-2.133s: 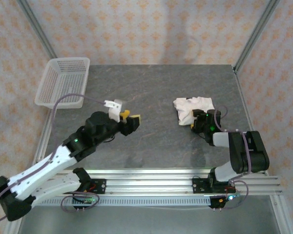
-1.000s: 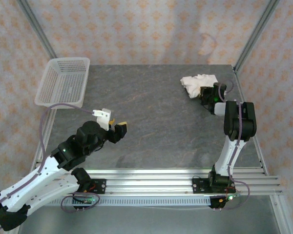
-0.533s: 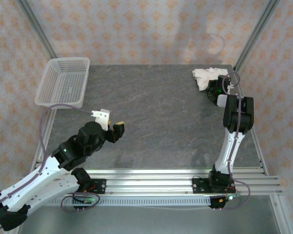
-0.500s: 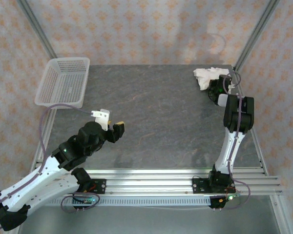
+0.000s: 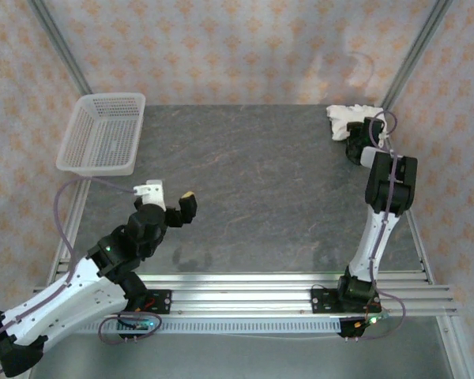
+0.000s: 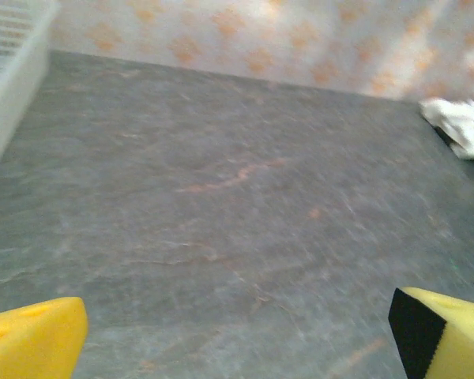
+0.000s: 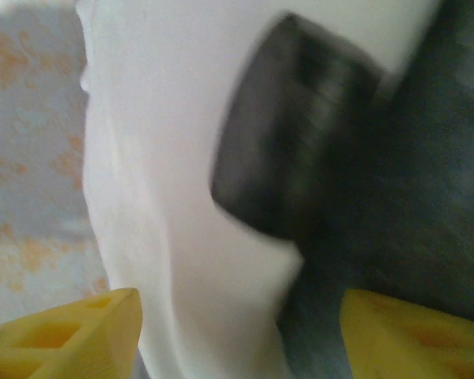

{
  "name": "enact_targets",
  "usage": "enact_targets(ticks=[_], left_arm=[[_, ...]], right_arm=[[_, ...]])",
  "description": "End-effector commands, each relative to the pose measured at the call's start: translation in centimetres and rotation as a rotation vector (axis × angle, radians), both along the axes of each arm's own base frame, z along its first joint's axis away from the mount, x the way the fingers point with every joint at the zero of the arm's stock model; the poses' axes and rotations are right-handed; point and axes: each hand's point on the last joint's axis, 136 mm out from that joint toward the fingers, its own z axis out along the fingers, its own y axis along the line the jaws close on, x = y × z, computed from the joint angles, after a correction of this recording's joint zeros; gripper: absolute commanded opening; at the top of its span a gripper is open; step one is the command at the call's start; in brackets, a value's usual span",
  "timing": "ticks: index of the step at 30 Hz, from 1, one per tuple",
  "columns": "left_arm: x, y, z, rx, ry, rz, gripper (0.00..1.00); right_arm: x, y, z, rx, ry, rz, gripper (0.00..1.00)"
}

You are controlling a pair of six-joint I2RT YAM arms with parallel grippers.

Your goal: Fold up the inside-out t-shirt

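Inside-out off-white cloth t-shirt lies bunched in the grey counter's far-right corner. The right claw gapes astride it, having just let it go; the left claw gapes idle.

The grey worktop is bare across its whole middle, so a hand could pass freely there. A white basket blocks the far left corner. The bunched t-shirt fills the far right corner, close to a metal post. The right arm stretches along the right side, and its right fingers are spread apart at the cloth. The left fingers hang spread wide over bare worktop at the near left.
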Motion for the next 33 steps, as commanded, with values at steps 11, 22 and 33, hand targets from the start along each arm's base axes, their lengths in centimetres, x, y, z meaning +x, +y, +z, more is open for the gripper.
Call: enact_targets(ticks=[11, 22, 33], left_arm=[[1.6, 7.5, 0.3, 0.297, -0.206, 0.321, 1.0], [4.1, 15.3, -4.9, 0.354, -0.082, 0.562, 1.0], [10.3, 16.1, -9.3, 0.289, 0.019, 0.446, 1.0]], right_arm=[[-19.0, 1.8, 12.6, -0.581, 0.015, 0.093, 0.78], [-24.2, 2.3, 4.2, -1.014, 0.198, 0.181, 0.99], [-19.0, 6.7, 2.6, -1.145, -0.037, 0.384, 0.99]])
